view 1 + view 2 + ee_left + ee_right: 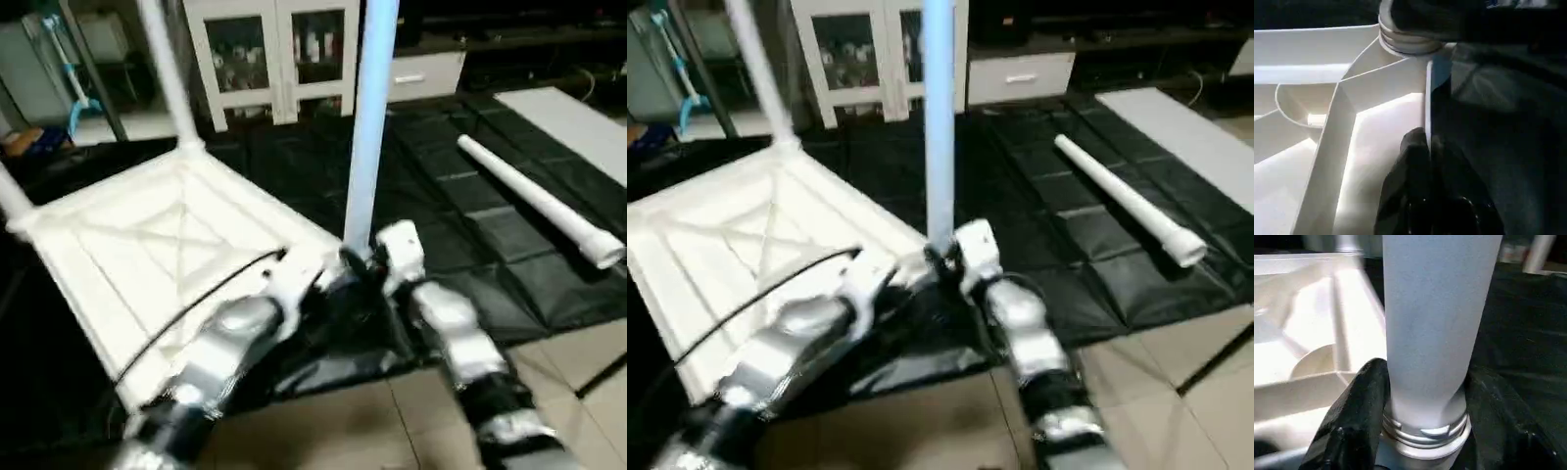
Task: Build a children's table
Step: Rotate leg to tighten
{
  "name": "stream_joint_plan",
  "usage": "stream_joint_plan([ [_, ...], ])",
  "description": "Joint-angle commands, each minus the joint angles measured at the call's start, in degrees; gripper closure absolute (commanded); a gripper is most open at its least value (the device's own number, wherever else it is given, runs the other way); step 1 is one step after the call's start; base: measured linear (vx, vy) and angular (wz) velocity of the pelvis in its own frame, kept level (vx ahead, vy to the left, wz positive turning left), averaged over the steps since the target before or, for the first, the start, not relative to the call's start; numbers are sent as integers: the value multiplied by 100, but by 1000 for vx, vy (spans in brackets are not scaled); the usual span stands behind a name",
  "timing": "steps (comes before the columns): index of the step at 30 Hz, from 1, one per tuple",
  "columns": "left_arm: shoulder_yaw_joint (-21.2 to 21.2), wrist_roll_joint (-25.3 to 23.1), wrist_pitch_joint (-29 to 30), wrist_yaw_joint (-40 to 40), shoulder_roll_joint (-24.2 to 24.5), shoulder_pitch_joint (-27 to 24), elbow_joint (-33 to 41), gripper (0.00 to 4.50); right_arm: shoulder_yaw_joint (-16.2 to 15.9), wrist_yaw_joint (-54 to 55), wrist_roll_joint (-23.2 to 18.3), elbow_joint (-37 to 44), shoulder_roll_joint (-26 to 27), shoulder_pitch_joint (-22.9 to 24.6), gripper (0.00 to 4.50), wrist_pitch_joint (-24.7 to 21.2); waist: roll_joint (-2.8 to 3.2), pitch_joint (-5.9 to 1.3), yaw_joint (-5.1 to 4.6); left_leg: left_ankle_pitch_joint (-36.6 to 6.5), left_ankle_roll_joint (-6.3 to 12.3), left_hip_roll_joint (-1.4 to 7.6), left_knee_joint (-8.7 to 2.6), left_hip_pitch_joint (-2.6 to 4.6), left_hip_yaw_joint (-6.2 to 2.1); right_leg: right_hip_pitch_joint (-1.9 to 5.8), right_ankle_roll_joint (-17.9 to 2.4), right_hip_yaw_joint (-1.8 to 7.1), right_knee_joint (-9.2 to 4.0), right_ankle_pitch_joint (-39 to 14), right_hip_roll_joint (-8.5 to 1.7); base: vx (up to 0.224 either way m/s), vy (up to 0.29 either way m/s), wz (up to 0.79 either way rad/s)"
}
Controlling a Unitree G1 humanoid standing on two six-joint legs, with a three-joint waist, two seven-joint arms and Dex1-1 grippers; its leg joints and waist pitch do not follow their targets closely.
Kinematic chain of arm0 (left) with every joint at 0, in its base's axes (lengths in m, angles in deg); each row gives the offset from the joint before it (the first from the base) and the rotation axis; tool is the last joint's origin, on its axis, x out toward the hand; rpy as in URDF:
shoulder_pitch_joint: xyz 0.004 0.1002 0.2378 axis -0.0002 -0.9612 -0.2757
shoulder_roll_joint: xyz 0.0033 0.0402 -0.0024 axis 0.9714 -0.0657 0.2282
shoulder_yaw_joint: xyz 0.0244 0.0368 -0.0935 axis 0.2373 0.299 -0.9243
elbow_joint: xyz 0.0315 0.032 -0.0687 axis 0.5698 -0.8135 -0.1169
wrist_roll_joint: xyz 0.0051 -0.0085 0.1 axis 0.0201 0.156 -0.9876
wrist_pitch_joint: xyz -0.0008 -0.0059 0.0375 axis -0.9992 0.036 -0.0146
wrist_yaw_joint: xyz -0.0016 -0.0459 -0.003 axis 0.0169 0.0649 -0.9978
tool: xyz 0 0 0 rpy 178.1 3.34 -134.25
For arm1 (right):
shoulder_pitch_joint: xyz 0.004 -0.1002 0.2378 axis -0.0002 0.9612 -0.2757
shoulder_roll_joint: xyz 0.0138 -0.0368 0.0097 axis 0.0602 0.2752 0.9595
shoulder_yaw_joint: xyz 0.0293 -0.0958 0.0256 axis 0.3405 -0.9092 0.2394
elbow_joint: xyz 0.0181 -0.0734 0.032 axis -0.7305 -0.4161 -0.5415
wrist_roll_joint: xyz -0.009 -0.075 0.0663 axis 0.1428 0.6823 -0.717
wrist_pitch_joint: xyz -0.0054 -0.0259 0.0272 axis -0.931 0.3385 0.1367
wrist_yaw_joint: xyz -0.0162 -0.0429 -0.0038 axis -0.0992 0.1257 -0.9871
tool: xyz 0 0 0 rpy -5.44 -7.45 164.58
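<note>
table top: the white square top is lying upside down on a table covered with a black sheet, ribbed side facing up, so you can see the X pattern

legs already in: looks like two are standing up at the far corners, one at the back and one just poking in at the left edge

leg in progress: a third leg stands upright in the near corner socket. From the right wrist view its threads are still showing above the socket, so I'd say it's not screwed all the way down yet

last leg: the fourth one is lying loose on the sheet, well apart from the top, off to the right

right hand: right hand is wrapped around the base of that upright leg, one black finger on each side, gripping it just above the threads

left hand: left hand is pinched closed on the thin edge of the top, right by the same corner, seems to be steadying it

progress guess: roughly past halfway. Finish twisting this leg, add the fourth, then flip the thing upright
</note>
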Motion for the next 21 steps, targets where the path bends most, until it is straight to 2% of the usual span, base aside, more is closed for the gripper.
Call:
stream_joint_plan([
  [1, -108, -106, -61, 238, -45, 125, -235, 450, 52, 200, 50, -231, 118, 108, 244, -189, 1, -208, -74, -3664, -159, 192, -568, 164, -212, 71, -375, -57, -550, -3573, -179, 0, 0, 0],
  [3, -124, -122, -92, 259, -61, 160, -280, 450, -46, -15, -7, -144, 249, 127, 244, -102, -4, -200, -100, -3868, -187, 197, -595, 168, -236, 83, -365, -81, -556, -3506, -182, 0, 0, 0],
  [4, -135, -128, -95, 266, -60, 166, -284, 450, -84, -70, -1, -106, 267, 137, 244, -66, -11, -188, -102, -3971, -200, 192, -596, 192, -229, 59, -353, -86, -574, -3531, -179, 0, 0, 0],
  [6, -150, -143, -101, 254, -42, 173, -295, 450, -108, -113, -19, -5, 309, 160, 244, 31, -23, -188, -107, -3951, -178, 176, -575, 198, -221, 57, -327, -105, -593, -3646, -213, 0, 0, 0],
  [8, -143, -137, -134, 171, 30, 133, -254, 450, -113, -259, -80, 149, 275, 202, 244, 143, -8, -172, -113, -4006, -171, 185, -580, 202, -221, 68, -258, -173, -618, -3747, -245, 0, 0, 0],
  [9, -108, -128, -191, 68, 102, 99, -218, 450, -103, -359, -149, 259, 243, 223, 190, 222, -5, -175, -113, -4048, -189, 194, -594, 203, -237, 87, -231, -192, -620, -3727, -259, 0, 0, 0],
  [12, -17, -54, -268, -281, 319, -43, -33, 450, 51, -567, -331, 476, 118, 201, 175, 286, -11, -179, -103, -3880, -147, 203, -612, 153, -232, 110, -301, -149, -596, -3575, -294, 0, 0, 0],
  [13, 30, -10, -270, -453, 427, -124, 71, 450, 122, -637, -385, 565, 32, 179, 168, 278, -12, -193, -105, -3786, -160, 214, -624, 116, -249, 148, -325, -129, -556, -3506, -310, 0, 0, 0],
  [14, 30, -10, -270, -453, 427, -124, 71, 450, 122, -637, -385, 565, 32, 179, 156, 278, -12, -193, -105, -3786, -160, 214, -624, 116, -249, 148, -325, -129, -556, -3506, -310, 0, 0, 0],
  [15, 98, 14, -327, -636, 549, -205, 167, 450, 178, -728, -440, 655, -60, 160, 143, 264, -8, -190, -130, -3653, -151, 220, -644, 49, -261, 180, -389, -113, -514, -3387, -324, 0, 0, 0],
  [17, 233, 115, -413, -1083, 837, -408, 413, 450, 201, -1104, -531, 835, -343, 125, 130, 208, -8, -210, -121, -3563, -123, 234, -625, 74, -248, 147, -501, -66, -499, -3222, -332, 0, 0, 0],
  [18, 317, 219, -445, -1475, 1136, -614, 663, 450, 234, -1674, -732, 1013, -657, 117, 114, -20, -12, -220, -108, -3475, -68, 233, -608, 85, -205, 119, -641, -27, -482, -3045, -316, 0, 0, 0],
  [19, 326, 239, -450, -1535, 1181, -646, 700, 450, 228, -1771, -749, 1034, -716, 116, 104, -55, -13, -225, -92, -3396, -36, 235, -600, 82, -197, 123, -701, -14, -467, -2947, -319, 0, 0, 0],
  [21, 366, 348, -506, -1853, 1409, -801, 890, 450, 133, -2307, -753, 1077, -1056, 122, 98, -123, -15, -203, -44, -3304, 7, 244, -595, 88, -156, 93, -798, 14, -447, -2841, -288, 0, 0, 0],
])
